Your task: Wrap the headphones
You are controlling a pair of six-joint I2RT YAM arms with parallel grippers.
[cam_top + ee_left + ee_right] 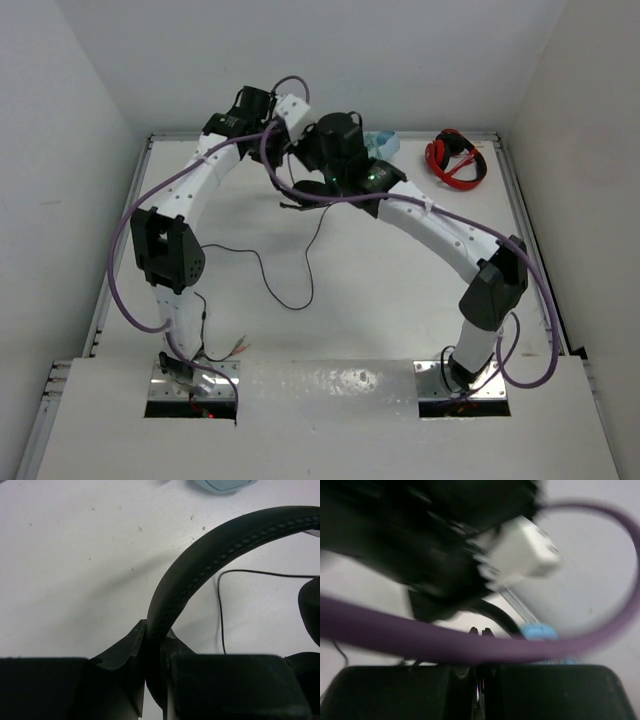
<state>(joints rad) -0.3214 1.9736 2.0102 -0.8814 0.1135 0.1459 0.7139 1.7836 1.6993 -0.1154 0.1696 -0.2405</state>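
**Left hand.** We found the left hand (pixel 156 636) clamped on the headphones (pixel 200 562). Its fingers were closed edge-on across the stitched band, near the band's lower end. The band arched up and away to the right of the fingers. A dark earcup (pixel 311 610) hung at the right edge of that view, off the surface (pixel 75 555).

**Right hand.** The right hand (pixel 479 630) had its fingers drawn together. Its view was blurred and crossed by a purple lead (pixel 470 647), so we could not tell whether anything thin was caught between them. From above, both hands met at the far middle of the surface, with the headset raised between them.

**Governing relation.** The cable (pixel 219 615) was unwrapped. In the top view it dropped from the headset towards the arms and looped. It then ran left and ended in coloured plugs (pixel 240 348) just beside the left arm's base. Its long axis thus lay from far centre to near left, and all of its slack was on the near side of both hands. We judged the right hand the one available to gather it, as the left was occupied with the band.

**Condition of the item.** The headset was black with a thin stitched band, padded cups and a long thin lead lying slack. We noted no turns of cable around the headset.

**Bystanders.** A light-blue headset (pixel 537 631) lay just beyond the hands. A red one (pixel 455 160) lay well apart, at the far right.
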